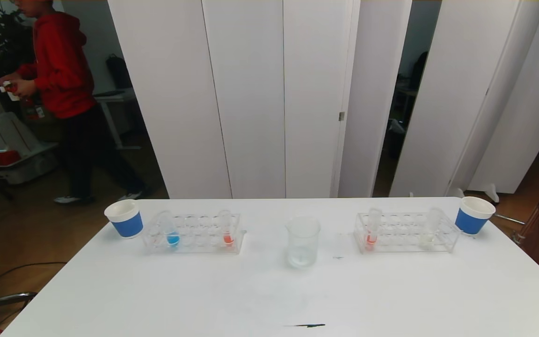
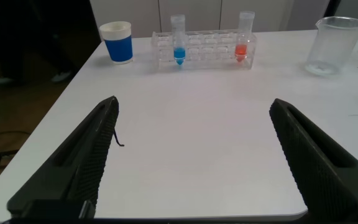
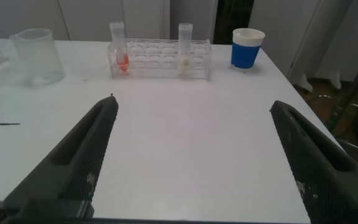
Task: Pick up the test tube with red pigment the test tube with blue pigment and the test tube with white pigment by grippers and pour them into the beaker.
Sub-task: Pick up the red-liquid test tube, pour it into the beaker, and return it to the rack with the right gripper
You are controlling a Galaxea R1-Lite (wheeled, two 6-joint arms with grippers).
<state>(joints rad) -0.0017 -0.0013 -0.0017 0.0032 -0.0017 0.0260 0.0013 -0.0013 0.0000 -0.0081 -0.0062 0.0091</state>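
Note:
The clear beaker [image 1: 302,241] stands at the middle of the white table [image 1: 269,290]. In the left rack [image 1: 193,233] the test tube with blue pigment [image 1: 171,230] and a test tube with red pigment [image 1: 227,229] stand upright. The right rack [image 1: 406,232] holds another red tube [image 1: 372,230] and the test tube with white pigment [image 1: 430,228]. Both arms are out of the head view. My left gripper [image 2: 193,106] is open over bare table, well short of the blue tube [image 2: 179,40]. My right gripper [image 3: 192,104] is open too, short of the white tube [image 3: 184,45].
A blue-and-white paper cup [image 1: 124,218] stands by the left rack and another [image 1: 473,215] by the right one. A thin dark mark [image 1: 308,325] lies near the front edge. A person in red [image 1: 61,70] walks behind the table at far left.

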